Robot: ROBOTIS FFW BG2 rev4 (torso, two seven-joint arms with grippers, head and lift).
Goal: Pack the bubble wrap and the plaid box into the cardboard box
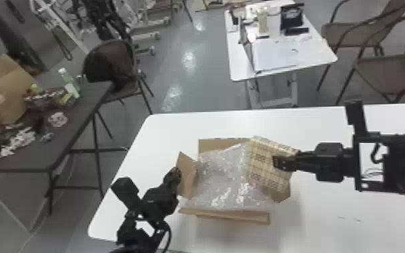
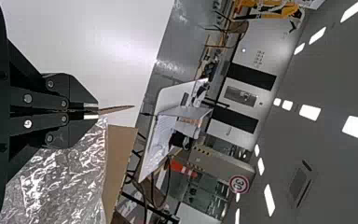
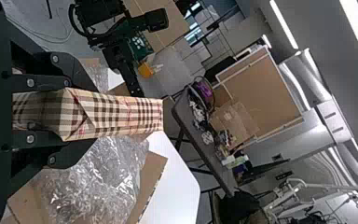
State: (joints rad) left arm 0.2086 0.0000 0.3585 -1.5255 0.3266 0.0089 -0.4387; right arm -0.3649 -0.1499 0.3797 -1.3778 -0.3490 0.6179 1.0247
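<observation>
Right gripper (image 1: 277,163): jaws clamped on plaid box (image 1: 258,153). Left gripper (image 1: 178,175): jaws clamped on flap (image 1: 187,180) of cardboard box (image 1: 232,216). Bubble wrap (image 1: 223,180) sits in the open cardboard box, between both sets of jaws.

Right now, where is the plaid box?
In the head view, the plaid box is held in the right gripper, at the right side of the open cardboard box, right beside the bubble wrap.
</observation>
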